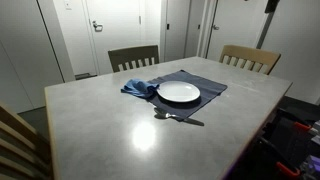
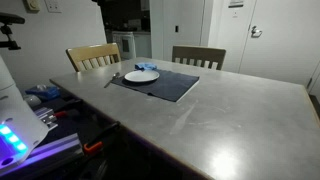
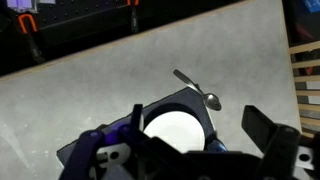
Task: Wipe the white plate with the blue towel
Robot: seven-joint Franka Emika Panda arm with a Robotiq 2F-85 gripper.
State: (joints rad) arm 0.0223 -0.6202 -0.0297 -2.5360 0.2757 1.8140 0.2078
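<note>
The white plate (image 1: 178, 92) (image 2: 141, 75) lies on a dark placemat (image 1: 205, 82) (image 2: 165, 86). The blue towel (image 1: 138, 88) sits crumpled at the plate's edge, on the mat's corner. In the wrist view my gripper (image 3: 190, 135) hangs high over the plate (image 3: 176, 128), open, with nothing between its dark fingers (image 3: 268, 130). A bit of the towel (image 3: 216, 146) shows beside the plate, mostly hidden by the gripper body. Part of the arm shows in the second exterior view.
A metal spoon (image 1: 176, 117) (image 3: 198, 88) lies on the grey table (image 1: 120, 130) just off the mat. Two wooden chairs (image 1: 133, 57) (image 1: 250, 58) stand at the far side. Cluttered gear (image 2: 45, 100) sits beside the table.
</note>
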